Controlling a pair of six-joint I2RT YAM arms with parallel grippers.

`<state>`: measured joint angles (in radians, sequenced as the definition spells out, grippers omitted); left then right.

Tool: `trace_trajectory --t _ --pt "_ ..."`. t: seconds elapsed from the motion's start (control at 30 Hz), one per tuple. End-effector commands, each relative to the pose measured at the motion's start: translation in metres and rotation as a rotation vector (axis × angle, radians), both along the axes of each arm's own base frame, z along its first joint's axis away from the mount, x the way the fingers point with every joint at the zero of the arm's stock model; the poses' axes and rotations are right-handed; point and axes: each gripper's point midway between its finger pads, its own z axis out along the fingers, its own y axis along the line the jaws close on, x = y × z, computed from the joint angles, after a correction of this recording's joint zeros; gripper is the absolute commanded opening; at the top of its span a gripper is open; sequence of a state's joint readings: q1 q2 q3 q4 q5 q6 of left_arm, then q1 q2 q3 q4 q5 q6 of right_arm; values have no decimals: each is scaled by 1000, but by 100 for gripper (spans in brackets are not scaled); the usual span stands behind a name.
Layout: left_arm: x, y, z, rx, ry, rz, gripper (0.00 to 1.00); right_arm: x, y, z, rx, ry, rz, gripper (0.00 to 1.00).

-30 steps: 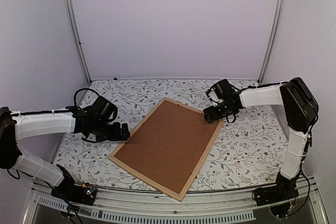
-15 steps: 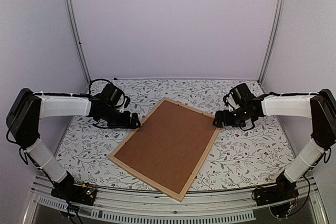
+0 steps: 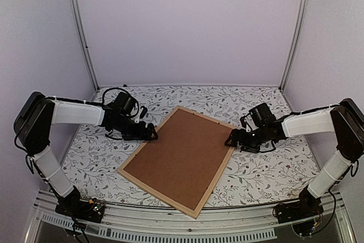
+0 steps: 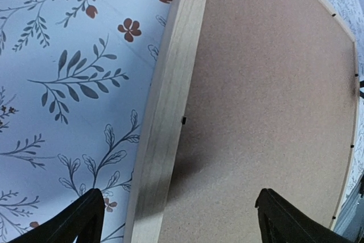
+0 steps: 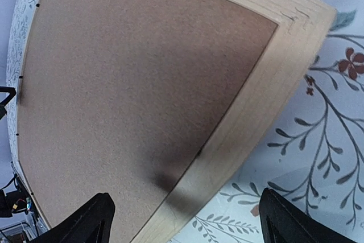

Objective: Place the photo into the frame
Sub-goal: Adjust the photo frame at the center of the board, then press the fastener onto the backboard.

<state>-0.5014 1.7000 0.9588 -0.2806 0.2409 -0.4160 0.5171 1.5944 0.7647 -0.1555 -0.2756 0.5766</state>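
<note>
L tool (image 3: 149,135) & R tool (image 3: 232,139) are hovering spread over opp. frame (image 3: 156,193) edges, prob. needing even pinching, level lifting.

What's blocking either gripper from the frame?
Nothing visible: left gripper and right gripper stand open over opposite bars of the frame. The brown backing board fills its opening, though.

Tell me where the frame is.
In the top view the frame lies mid-table, turned diagonally, backing board up, between the left end effector at its left edge and the right end effector at its right edge.
</note>
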Motion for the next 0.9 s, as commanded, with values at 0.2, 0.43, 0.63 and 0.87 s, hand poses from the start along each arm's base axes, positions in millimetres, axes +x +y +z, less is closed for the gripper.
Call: trace_trajectory --t 0.2,0.43,0.63,0.87 --pt "-14 -7 -11 -50 52 -36 89 26 28 -3 80 -4 29 91" --pt "-52 -35 -5 -138 105 -152 77 60 26 9 68 -54 59 90" --pt "-91 -53 4 -205 151 -231 67 97 21 11 30 -85 105 85" --pt "-71 -37 14 -142 95 -156 65 123 7 3 -30 -79 133 82"
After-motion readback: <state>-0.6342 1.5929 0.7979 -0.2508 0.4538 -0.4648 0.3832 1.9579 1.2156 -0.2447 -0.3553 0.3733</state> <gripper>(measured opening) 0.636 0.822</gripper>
